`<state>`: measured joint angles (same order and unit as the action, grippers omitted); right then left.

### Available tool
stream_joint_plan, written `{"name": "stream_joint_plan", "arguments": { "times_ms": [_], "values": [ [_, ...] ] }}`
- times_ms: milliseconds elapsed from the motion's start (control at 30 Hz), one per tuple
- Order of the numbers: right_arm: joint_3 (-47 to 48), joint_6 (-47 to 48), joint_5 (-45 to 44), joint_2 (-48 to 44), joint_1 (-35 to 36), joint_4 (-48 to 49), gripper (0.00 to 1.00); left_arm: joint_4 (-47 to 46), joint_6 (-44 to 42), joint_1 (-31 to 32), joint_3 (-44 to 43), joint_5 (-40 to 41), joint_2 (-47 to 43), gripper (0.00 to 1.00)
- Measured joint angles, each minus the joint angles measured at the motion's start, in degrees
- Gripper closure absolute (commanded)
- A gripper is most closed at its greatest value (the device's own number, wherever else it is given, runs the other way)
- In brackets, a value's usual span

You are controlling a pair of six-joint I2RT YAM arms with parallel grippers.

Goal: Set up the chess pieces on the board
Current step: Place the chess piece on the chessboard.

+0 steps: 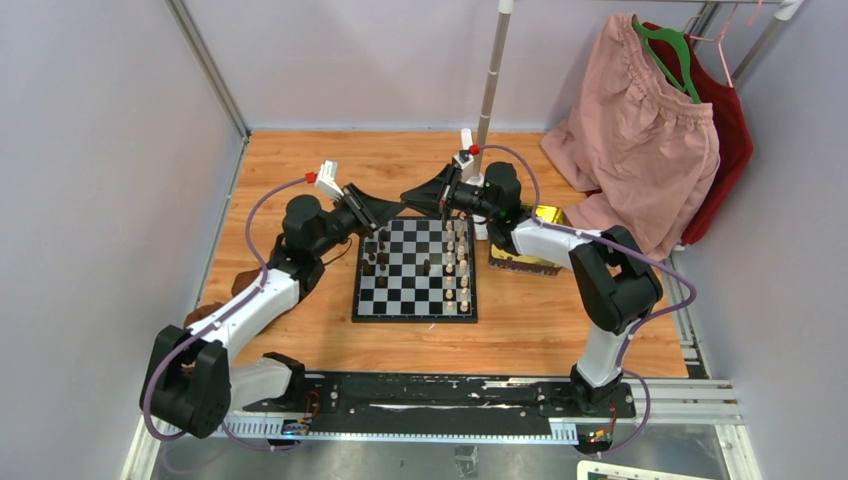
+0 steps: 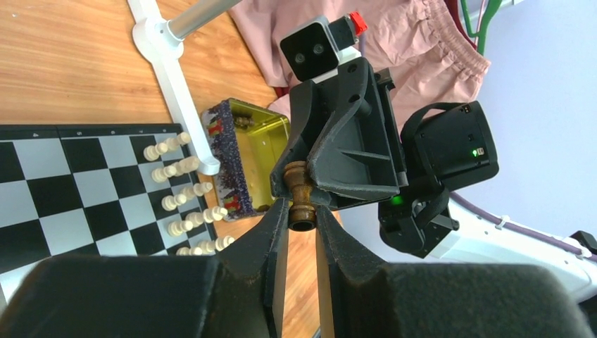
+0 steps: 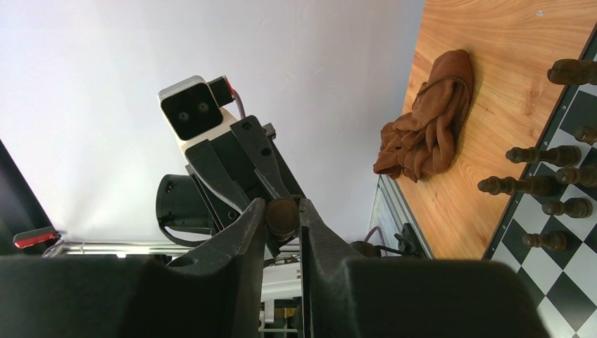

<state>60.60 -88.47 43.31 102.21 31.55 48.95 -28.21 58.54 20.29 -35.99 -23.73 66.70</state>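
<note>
Chess pieces (image 1: 462,285) checked: small turned figures, cream set and dark brown set, most standing on board (image 1: 400,290). One dark piece (image 2: 301,201) off board, lifted, caught between both pincers above board's far edge. Turned wood, glossy brown, ringed neck, round flat base.

Left pincer (image 2: 303,225): clenched on base end of dark piece. Fingers (image 2: 267,239) matte black, wedge-shaped, pressed to either side.

Right pincer (image 3: 281,215): clenched on same piece from opp. end, rounded dark end wedged btwn its tips. Pincers nose to nose, almost touching.

Board below and nearward of pincers: flat, square, black and silvery checks, thin black rim. Cream pcs (image 2: 176,172) in two tidy rows along edge on right pincer's side. Dark pcs (image 3: 535,155) loosely spread on left pincer's side; exact squares not readable.

Tin (image 2: 246,151) just behind right pincer, off board: rectangular, shiny gold inside, purple patterned wall. White pole (image 1: 490,90) upright beside it, foot btwn tin and cream rows. Brown cloth (image 3: 426,116), soft, crumpled, on wood-grain tabletop (image 1: 300,170) out past left pincer. Pink garment (image 1: 640,130), gathered waistband, hung well behind right pincer.
</note>
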Motion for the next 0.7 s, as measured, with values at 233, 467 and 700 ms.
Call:
{"name": "stream_joint_plan", "arguments": {
  "times_ms": [233,467,700],
  "values": [
    [0.00,-0.02,0.13,0.00,0.00,0.61,0.88,0.33,-0.92,-0.04,-0.09,-0.09,-0.52,1.00],
    [0.33,0.39,1.20,0.00,0.00,0.83,0.67,8.87,-5.55,-0.02,-2.99,0.11,-2.84,1.00],
    [1.40,1.33,2.34,0.00,0.00,1.03,0.61,21.40,-12.07,-0.02,-9.68,2.36,-5.11,1.00]
  ]
}}
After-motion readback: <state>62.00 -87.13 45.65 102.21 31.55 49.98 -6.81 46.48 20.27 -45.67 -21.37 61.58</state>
